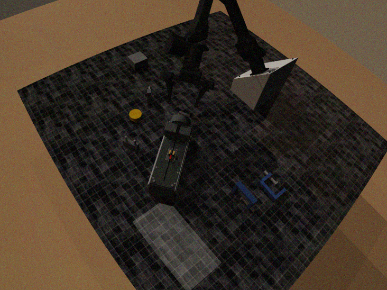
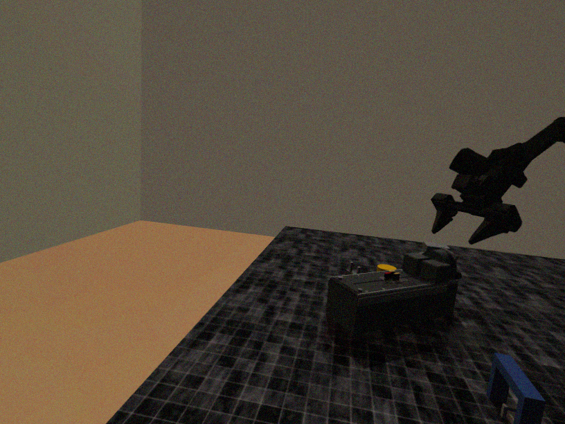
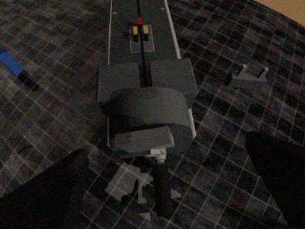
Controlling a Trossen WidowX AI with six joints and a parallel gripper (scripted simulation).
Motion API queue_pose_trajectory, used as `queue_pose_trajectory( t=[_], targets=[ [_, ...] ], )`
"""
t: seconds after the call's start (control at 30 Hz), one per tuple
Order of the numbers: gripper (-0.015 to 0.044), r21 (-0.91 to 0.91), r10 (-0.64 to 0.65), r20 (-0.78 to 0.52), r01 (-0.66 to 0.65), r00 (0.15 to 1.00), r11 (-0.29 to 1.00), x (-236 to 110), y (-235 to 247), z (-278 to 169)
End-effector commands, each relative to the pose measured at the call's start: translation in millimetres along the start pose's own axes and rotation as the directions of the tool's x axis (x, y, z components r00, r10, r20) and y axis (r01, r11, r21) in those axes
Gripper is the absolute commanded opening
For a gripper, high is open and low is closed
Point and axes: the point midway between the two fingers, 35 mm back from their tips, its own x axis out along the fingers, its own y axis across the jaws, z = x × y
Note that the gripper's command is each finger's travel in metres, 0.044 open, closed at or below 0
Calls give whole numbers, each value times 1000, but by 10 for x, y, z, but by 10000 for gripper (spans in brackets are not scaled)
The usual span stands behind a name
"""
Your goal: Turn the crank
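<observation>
The machine [image 1: 167,170] [image 2: 388,296] [image 3: 140,9] is a long dark box with a slot along its top. Its red pointer [image 1: 170,157] [image 3: 140,21] sits just past the two brass marks [image 1: 171,152] [image 3: 140,31], on the side away from the crank. The round crank housing [image 1: 179,119] [image 2: 431,265] [image 3: 149,107] caps the near end in the wrist view, and a dark handle [image 3: 161,188] hangs below it. My gripper [image 1: 184,95] [image 2: 453,233] [image 3: 167,146] is open and empty. It hovers above and behind the crank end, touching nothing.
On the dark checked mat [image 1: 297,156] lie a yellow disc [image 1: 135,114] [image 2: 386,267], a grey cube [image 1: 137,58], a white wedge [image 1: 262,84], two blue brackets [image 1: 245,192] [image 1: 271,187], a small grey clip [image 1: 131,142] [image 3: 247,75] and a pale rectangle [image 1: 176,246].
</observation>
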Motion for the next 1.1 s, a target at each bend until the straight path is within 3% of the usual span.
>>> queue_pose_trajectory(
  t=[0.0,0.23,1.07],
  targets=[
    [440,-5,2,1,-2,1000,1000,136,6,-145],
    [440,-7,-2,1,2,1000,1000,351,24,-418],
    [440,-8,-1,-1,1,1000,1000,623,15,-679]
  ],
)
